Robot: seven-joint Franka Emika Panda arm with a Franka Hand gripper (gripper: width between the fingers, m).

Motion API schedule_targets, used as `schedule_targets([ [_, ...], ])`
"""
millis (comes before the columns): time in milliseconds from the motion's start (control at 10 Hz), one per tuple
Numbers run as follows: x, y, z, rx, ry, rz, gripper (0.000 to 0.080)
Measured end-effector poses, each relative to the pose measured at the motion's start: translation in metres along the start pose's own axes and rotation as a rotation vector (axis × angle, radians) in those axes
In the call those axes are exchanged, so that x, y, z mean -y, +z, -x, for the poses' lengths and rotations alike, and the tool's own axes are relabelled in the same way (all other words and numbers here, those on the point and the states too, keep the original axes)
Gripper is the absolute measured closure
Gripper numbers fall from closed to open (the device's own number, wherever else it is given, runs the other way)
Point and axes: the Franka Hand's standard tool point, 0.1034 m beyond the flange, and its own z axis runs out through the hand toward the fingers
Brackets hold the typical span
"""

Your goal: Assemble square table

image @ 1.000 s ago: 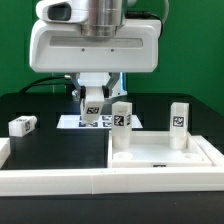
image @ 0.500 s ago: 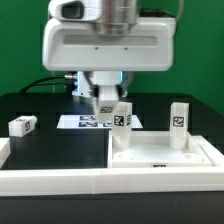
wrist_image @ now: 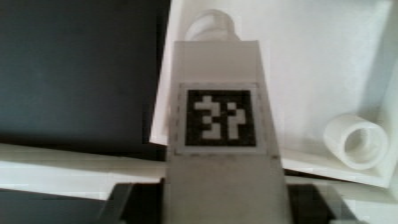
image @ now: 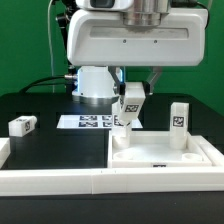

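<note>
Leg-fitting step — claw [image: 133, 90] partly closed, gripping tilted table leg [image: 130, 101] above tabletop [image: 165, 155]. Next move probably called for uprighting it, lowering into free socket [wrist_image: 358, 140], twisting home.

Exterior view: low, in front of the table [image: 60, 145], facing the arm [image: 135, 40], which fills the upper frame; mid-range.
Wrist view: very near, looking along the raised leg [wrist_image: 217, 110] onto the tabletop [wrist_image: 311, 70].
Shared by the 2 views: raised leg [image: 129, 103] and tabletop [image: 165, 155].
</note>
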Motion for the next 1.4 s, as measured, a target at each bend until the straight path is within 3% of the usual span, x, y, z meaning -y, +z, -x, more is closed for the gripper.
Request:
schedule_targets([
  [200, 0.001, 0.001, 0.000, 0.000, 0.000, 0.000, 0.0508],
  [500, 0.015, 0.001, -0.011, -0.066, 0.000, -0.004, 0.0508],
  [900, 0.041, -0.002, -0.033, -0.355, -0.016, 0.015, 0.0508],
  [1100, 0.052, -0.003, -0.033, -0.351, -0.005, 0.005, 0.0508],
  [1400, 0.053, -0.001, -0.033, -0.348, 0.003, 0.005, 0.0508],
])
